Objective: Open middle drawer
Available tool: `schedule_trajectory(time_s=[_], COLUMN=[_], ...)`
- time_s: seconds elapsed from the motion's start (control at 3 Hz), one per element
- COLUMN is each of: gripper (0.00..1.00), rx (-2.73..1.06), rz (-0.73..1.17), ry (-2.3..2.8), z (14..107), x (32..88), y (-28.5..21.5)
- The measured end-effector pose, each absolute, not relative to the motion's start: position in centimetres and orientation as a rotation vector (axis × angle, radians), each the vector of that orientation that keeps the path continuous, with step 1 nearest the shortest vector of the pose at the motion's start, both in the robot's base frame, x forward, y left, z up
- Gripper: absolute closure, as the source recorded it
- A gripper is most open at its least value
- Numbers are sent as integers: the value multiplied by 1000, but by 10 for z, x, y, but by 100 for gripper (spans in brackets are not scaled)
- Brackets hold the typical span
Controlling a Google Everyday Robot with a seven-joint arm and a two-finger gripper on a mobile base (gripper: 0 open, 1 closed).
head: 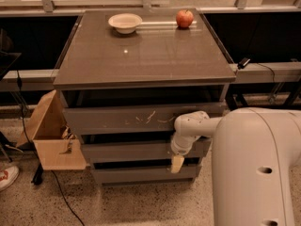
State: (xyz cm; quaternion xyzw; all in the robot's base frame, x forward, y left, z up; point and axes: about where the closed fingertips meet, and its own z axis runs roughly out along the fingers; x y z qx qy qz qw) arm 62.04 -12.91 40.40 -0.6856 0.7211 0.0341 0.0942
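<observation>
The middle drawer (127, 151) is a wide, shallow, dark grey-brown front in the cabinet under the tabletop. It stands out a little from the cabinet. Above it is the taller top drawer front (117, 118) with white scratch marks. Below it is the slimmer bottom drawer front (136, 174). My gripper (177, 164) hangs down from the white arm (197, 126) at the right end of the middle drawer, its cream fingertip reaching the gap below that drawer.
A white bowl (124, 22) and a red apple (185, 18) sit at the back of the tabletop (146, 55). An open cardboard box (51, 135) stands on the floor left of the cabinet. A black cable (61, 197) trails on the floor. My white body (258, 168) fills the lower right.
</observation>
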Motion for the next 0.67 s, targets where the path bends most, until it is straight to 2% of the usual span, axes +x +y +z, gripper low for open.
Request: schedule_trajectory(time_s=[0.67], gripper=[66], rx=[-2022], rz=[85], ry=[2158], z=[405], x=[616], y=[-131])
